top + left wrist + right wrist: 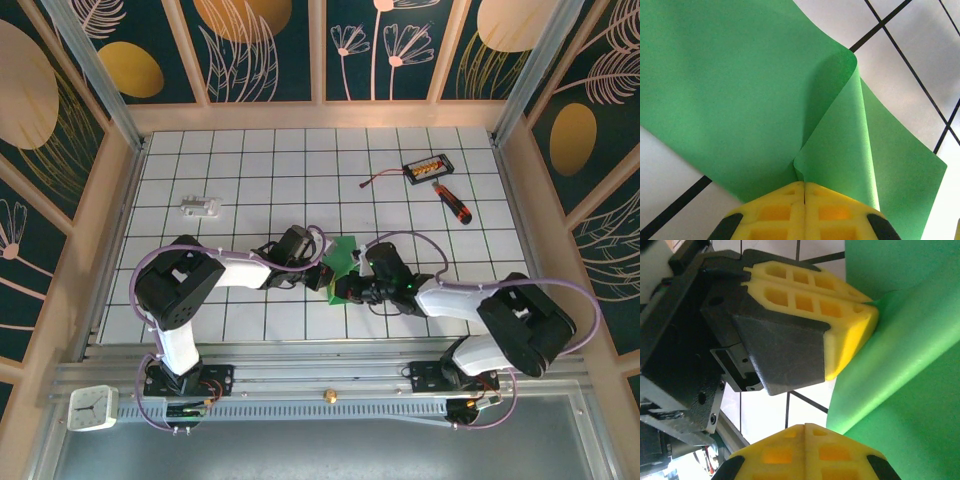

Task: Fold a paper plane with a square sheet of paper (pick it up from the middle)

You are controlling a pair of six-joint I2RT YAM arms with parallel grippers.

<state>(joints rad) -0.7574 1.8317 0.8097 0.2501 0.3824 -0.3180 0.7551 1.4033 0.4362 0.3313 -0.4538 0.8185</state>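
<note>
Paper: one green sheet of paper (346, 254), on the tiled table (250, 160) near its front edge, between the two arms.
Shape of paper: not flat; in the left wrist view one flap (840, 140) curls up and over the rest.
Grippers: two, both meeting at the sheet.
Left gripper (804, 192): its yellow fingers are pressed together and pinch the paper where the flap begins. In the right wrist view the same gripper (867, 307) bites the paper from the left.
Right gripper (804, 432): its fingers are pressed together too. The paper edge passes just beside their tips, but I cannot tell whether any paper is caught between them.
Other things: one black-and-orange screwdriver (455, 203) and one small black box (427, 168) with orange parts and a thin red wire (380, 181), all at the far right of the table, well apart from the sheet. One small pale part (200, 208) lies at the far left. One small white clock (93, 407) sits on the frame at the lower left.
In the way: from above, both wrists cover much of the sheet, so only a small green piece shows.
Cut off: in both wrist views the paper runs out of the picture, so its full outline is not visible.
</note>
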